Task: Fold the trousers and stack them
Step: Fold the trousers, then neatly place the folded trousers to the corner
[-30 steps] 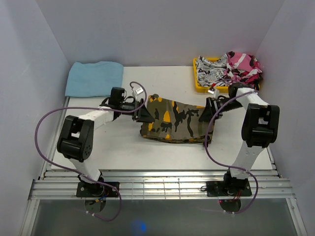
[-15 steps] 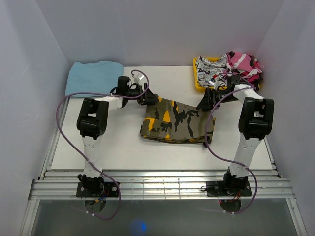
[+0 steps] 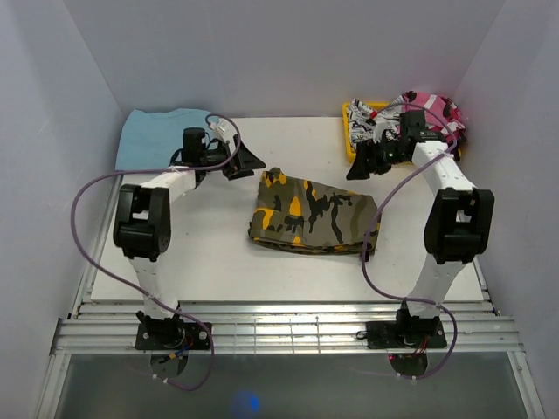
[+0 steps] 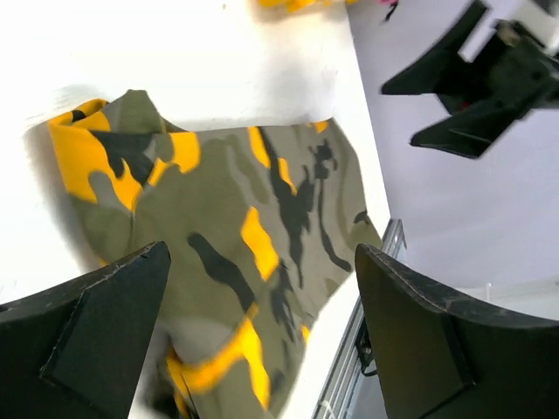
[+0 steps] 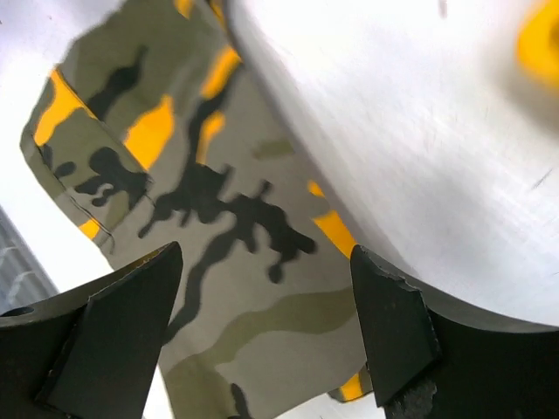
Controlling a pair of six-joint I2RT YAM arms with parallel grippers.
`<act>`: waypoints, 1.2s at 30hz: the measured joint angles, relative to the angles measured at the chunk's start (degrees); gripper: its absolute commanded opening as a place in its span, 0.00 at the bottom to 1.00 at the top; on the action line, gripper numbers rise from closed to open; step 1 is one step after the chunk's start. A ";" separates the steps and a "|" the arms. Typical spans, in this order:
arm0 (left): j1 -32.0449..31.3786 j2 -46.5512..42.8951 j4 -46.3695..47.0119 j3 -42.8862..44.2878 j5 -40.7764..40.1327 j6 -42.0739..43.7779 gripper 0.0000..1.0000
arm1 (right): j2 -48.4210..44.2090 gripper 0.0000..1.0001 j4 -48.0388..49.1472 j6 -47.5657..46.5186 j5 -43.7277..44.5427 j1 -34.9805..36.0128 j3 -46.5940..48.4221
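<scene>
The camouflage trousers (image 3: 313,212), olive with orange-yellow and black patches, lie folded in a flat bundle on the middle of the white table (image 3: 210,262). My left gripper (image 3: 247,161) is open and empty, above the table just beyond the bundle's far left corner. My right gripper (image 3: 360,164) is open and empty, off the bundle's far right corner near the yellow tray. The trousers show between the open fingers in the left wrist view (image 4: 236,262) and the right wrist view (image 5: 236,253). Neither gripper touches them.
A light blue cloth (image 3: 166,138) lies at the far left. A yellow tray (image 3: 353,144) at the far right holds a black-and-white printed garment (image 3: 374,129) and a pink camouflage garment (image 3: 431,115). White walls close in on three sides.
Both grippers have let go of the trousers' far corners and drawn back and outward, the left toward the blue cloth, the right toward the tray. The trousers lie folded and still.
</scene>
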 measured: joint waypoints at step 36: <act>17.27 -50.01 -13.46 -46.14 -13.40 -7.21 0.98 | 8.09 0.08 15.04 -1.25 52.19 59.98 -3.45</act>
